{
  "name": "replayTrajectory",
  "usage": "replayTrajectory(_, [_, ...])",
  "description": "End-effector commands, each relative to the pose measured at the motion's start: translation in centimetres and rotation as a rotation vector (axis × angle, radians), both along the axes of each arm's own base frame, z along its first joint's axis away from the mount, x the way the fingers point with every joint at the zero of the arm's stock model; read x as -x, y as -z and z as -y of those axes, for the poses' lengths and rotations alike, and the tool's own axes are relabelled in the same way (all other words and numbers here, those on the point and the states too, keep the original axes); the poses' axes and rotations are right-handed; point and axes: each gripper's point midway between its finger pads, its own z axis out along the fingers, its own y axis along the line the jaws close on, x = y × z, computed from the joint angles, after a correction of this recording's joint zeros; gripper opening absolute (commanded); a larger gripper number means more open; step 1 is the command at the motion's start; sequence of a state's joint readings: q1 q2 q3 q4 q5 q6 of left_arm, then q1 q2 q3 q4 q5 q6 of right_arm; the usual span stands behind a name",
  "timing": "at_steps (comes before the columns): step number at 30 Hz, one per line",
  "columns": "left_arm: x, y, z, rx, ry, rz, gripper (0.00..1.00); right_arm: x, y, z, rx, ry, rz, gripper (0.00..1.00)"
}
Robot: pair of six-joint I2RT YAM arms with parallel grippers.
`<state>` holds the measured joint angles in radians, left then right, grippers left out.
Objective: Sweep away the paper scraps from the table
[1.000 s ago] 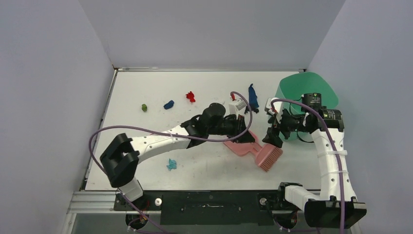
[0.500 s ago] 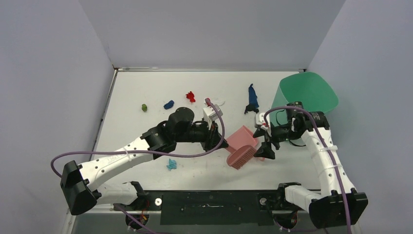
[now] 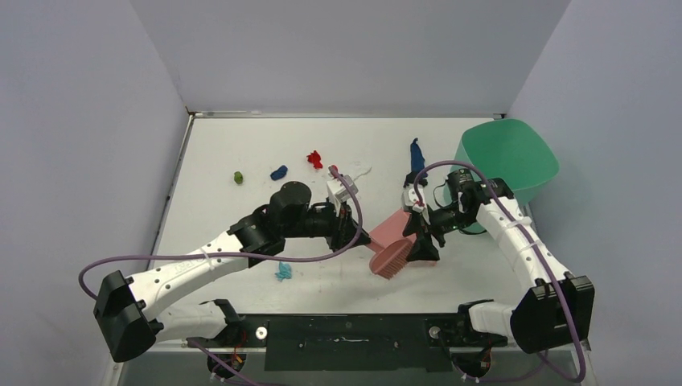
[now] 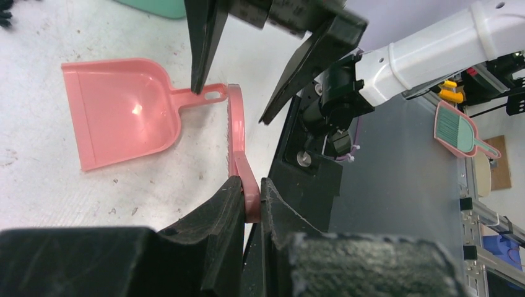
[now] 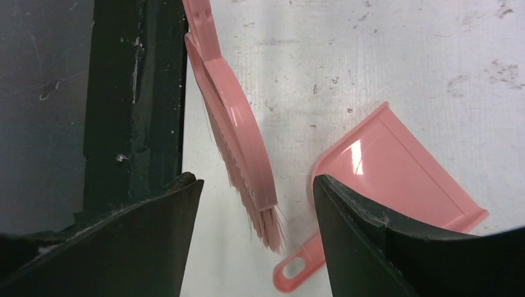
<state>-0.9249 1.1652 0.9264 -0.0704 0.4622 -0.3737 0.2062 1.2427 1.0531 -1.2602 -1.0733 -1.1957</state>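
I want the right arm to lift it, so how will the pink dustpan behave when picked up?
The dustpan looks like thin, glossy plastic: probably stiff, light and slippery. Its narrow handle sits at one end, so the pan may tilt if gripped there.

Seven scraps (image 3: 279, 172) — one brush (image 3: 392, 262), dustpan (image 3: 392, 226), bin (image 3: 508, 158)

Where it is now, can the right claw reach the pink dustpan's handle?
Probably yes: the right claw hangs open over the handle; the brush in the left claw is beside it, not covering it.
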Motion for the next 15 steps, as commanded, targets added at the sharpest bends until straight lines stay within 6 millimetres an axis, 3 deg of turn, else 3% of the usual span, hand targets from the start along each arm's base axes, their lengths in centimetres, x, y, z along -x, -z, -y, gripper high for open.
replayTrajectory(1, [0.1, -5.1, 0.2, 0.152, 0.023, 0.098, 0.00, 0.4, 0.2, -1.4, -0.085, -0.035, -0.028, 0.66])
replayTrajectory(7, [-0.1, -5.2, -0.1, 0.153, 0.017, 0.110, 0.00, 1.0, 0.5, -2.0, -0.111, -0.059, -0.084, 0.49])
replayTrajectory(11, [0.0, -4.4, -0.6, 0.090, 0.014, 0.102, 0.02, 1.7, -0.2, -2.0, -0.116, -0.115, -0.119, 0.24])
replayTrajectory(15, [0.1, -2.8, -2.1, -0.017, 0.013, 0.143, 0.45, 2.2, 0.0, -2.2, -0.046, -0.166, -0.113, 0.19])
